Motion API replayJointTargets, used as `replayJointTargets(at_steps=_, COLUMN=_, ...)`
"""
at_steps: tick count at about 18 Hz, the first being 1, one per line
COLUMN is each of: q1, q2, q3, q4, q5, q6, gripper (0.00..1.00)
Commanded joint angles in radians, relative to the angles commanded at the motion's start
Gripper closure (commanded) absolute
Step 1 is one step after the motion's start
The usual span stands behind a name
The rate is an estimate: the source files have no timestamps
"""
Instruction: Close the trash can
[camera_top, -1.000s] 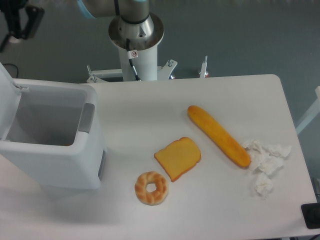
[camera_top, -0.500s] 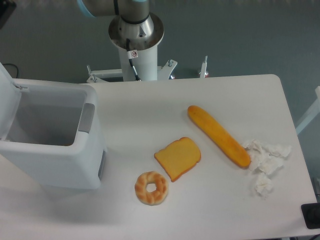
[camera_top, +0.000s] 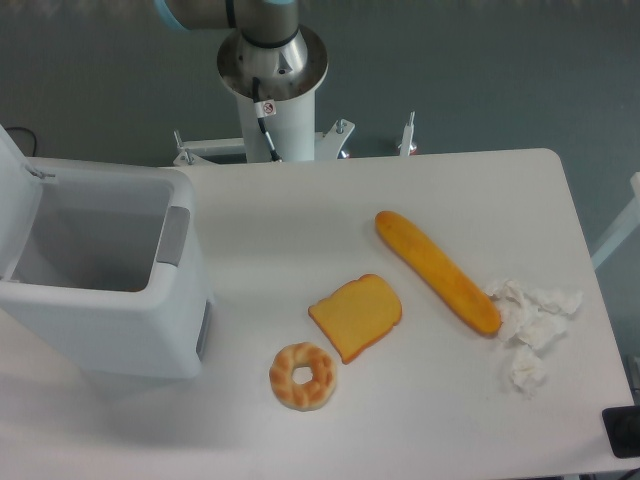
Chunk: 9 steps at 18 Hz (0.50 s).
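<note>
We note the claw lies outside the frame; only the arm's base column (camera_top: 268, 95) shows at the table's far edge, so we cannot tell how its jaws stand. The white table (camera_top: 300, 220) is smooth and matte. The trash can (camera_top: 110, 325), boxy white plastic with rounded corners, sits at the left edge, its lid (camera_top: 14, 200) raised and a grey tab (camera_top: 175, 236) on the rim. Right of it: a long baguette (camera_top: 437, 271), crumpled white tissue (camera_top: 528, 325), a toast slice (camera_top: 356, 316), a ridged doughnut (camera_top: 302, 376).
</note>
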Motion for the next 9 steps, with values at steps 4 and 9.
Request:
replayJointTargets(at_steps=4, q1=-0.012, q2=0.001, q3=0.006, q4=0.005, q5=0.000, q6=-0.003, gripper=0.00)
replayJointTargets(at_steps=9, q1=-0.035, q2=-0.022, q3=0.003, q4=0.006, q5=0.002, q6=0.002, gripper=0.00)
